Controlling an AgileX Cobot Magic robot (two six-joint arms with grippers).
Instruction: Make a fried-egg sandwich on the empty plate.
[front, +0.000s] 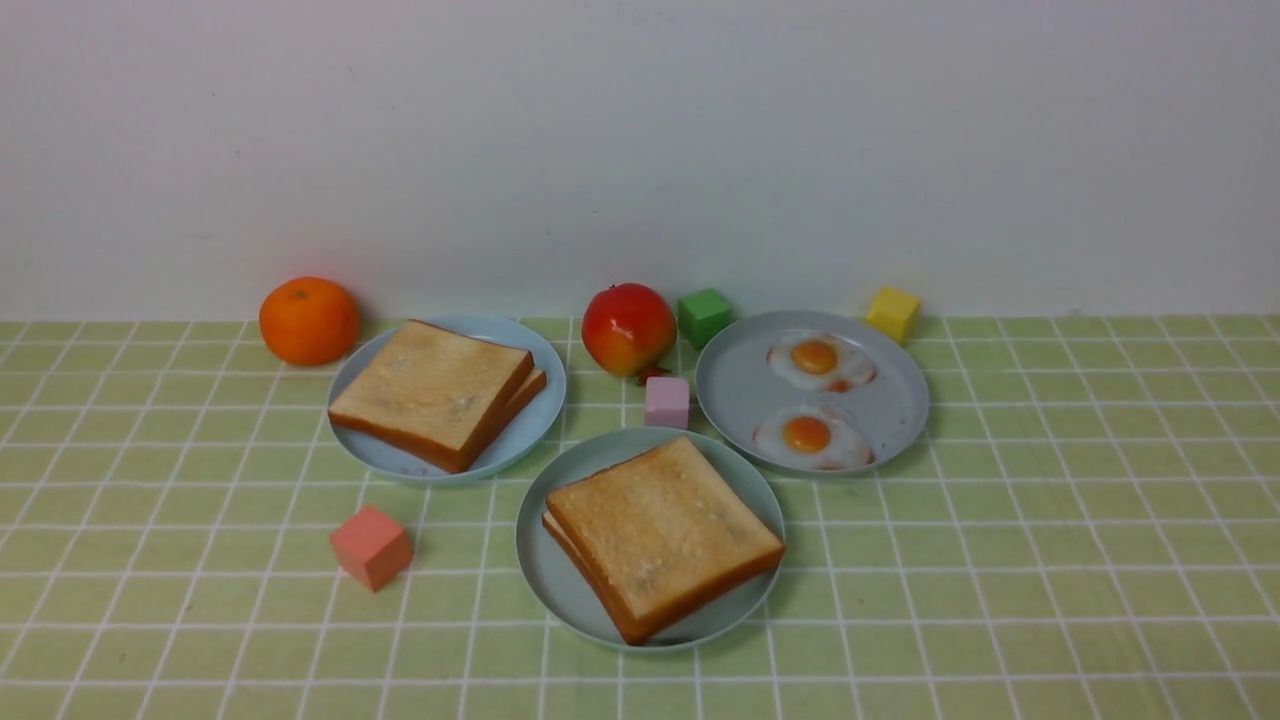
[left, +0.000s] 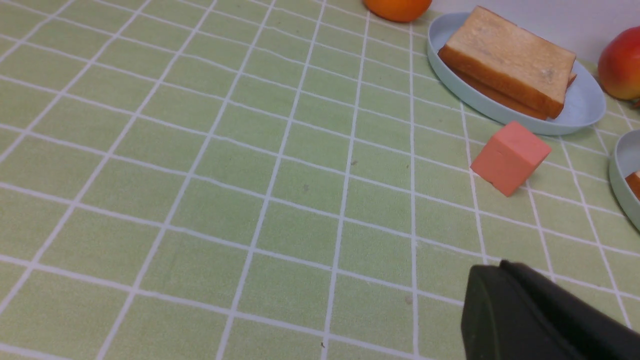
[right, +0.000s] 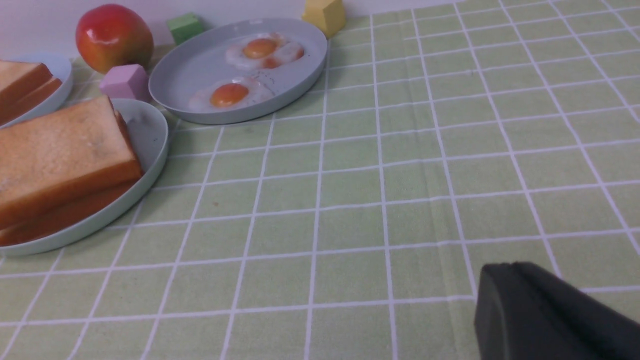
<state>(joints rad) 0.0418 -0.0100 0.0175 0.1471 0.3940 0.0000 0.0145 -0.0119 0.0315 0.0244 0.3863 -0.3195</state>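
**Front view.** Three plates sit close together on the green checked surface (front: 1050, 550), within reach of both arms. The pale green plate (front: 545, 590) lies nearest the robot and carries the sandwich (front: 662, 535): two toast slices stacked slightly askew, the lower one peeking out at the left corner. No egg shows between them from any view, so the filling cannot be confirmed. Judged by the closed stack, the task appears at or near its end.

**Supply plates.** The pale blue plate (front: 545, 400) behind and to the left holds the spare toast (front: 432, 393), also two slices. The grey plate (front: 740, 390) to the right holds two fried eggs, a far egg (front: 820, 360) and a near egg (front: 812, 437). Ingredients are kept apart by kind, each on the side of one arm.

**Clutter.** An orange (front: 309, 320), a red fruit (front: 629, 329) and four blocks surround the plates and touch none of the food: a green block (front: 704, 316), a yellow block (front: 893, 313), a pink block (front: 667, 402) and a salmon block (front: 371, 546).

**Wrist views.** The left fingers (left: 525, 310) and right fingers (right: 540, 310) each show only as one dark tip over bare cloth, away from the plates. Both are closed; nothing is seen in them.
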